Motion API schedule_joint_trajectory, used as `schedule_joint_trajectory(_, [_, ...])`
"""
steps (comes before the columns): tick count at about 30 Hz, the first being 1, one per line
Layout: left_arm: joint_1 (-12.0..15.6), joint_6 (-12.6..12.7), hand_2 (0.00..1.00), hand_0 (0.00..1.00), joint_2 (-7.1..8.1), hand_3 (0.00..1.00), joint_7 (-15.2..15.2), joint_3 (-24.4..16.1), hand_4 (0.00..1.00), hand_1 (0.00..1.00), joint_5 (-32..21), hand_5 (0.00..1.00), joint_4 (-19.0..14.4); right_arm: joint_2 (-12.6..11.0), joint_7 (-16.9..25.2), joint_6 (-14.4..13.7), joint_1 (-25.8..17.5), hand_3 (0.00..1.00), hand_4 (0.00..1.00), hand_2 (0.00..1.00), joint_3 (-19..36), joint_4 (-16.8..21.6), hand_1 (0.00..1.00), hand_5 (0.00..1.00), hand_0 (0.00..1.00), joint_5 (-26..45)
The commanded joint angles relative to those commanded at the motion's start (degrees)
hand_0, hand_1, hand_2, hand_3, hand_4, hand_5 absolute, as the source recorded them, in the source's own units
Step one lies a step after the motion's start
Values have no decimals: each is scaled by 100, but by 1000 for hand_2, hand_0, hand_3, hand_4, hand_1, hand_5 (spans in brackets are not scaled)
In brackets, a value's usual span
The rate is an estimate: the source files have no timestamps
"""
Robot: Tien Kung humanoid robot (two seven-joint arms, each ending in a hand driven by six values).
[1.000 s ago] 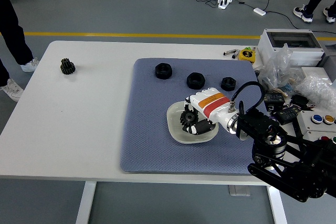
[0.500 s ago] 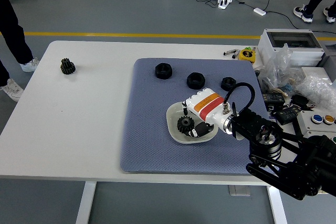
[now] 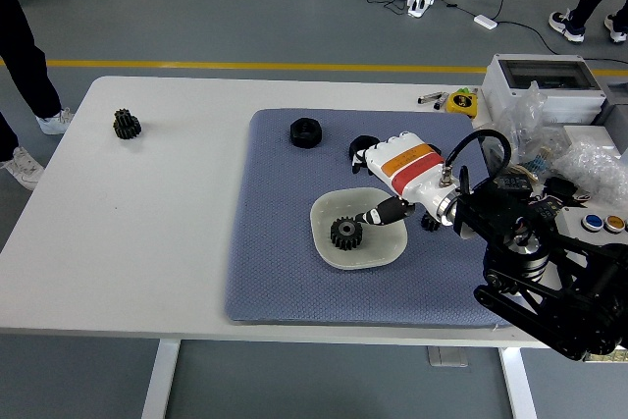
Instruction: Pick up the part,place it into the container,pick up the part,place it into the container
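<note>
A blue-grey mat (image 3: 285, 242) covers the middle of the white table (image 3: 147, 223). My right hand (image 3: 392, 176) hangs above the far right rim of the shallow white container (image 3: 324, 242), fingers loosely spread and holding nothing, thumb angled down toward the dish. In the container lies a small black gear (image 3: 345, 234), flat, its stubby teeth showing all round. A second black gear (image 3: 126, 124) sits on bare table far left. A black nut (image 3: 305, 131) rests on the mat's far side.
</note>
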Motion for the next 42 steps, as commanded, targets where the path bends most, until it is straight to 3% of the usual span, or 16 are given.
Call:
schedule_joint_trajectory(1, [0,-2,657,668,2,596,0,-1,642,635,3,587,0,-31,-3,21,-3,559,998,513,36,-35,436,377,274,27])
schedule_joint_trajectory(9, [-14,-6,656,668,4,596,-10,25,643,636,-31,589,-3,-332,97,363,-175,544,998,514,365,-294,439,369,302,212])
schedule_joint_trajectory(19, [-35,-6,656,668,-16,595,-39,87,646,639,-107,594,-5,-525,213,427,-380,533,998,504,450,-407,438,346,288,93])
schedule_joint_trajectory(32, [-45,17,653,668,-27,595,-74,127,644,639,-169,592,-6,-475,335,463,-431,530,998,503,272,-481,437,335,295,227])
schedule_joint_trajectory(42, [-45,-15,653,668,-31,595,-61,112,644,639,-136,592,-16,-203,353,312,-285,528,986,504,-62,-952,439,337,279,730])
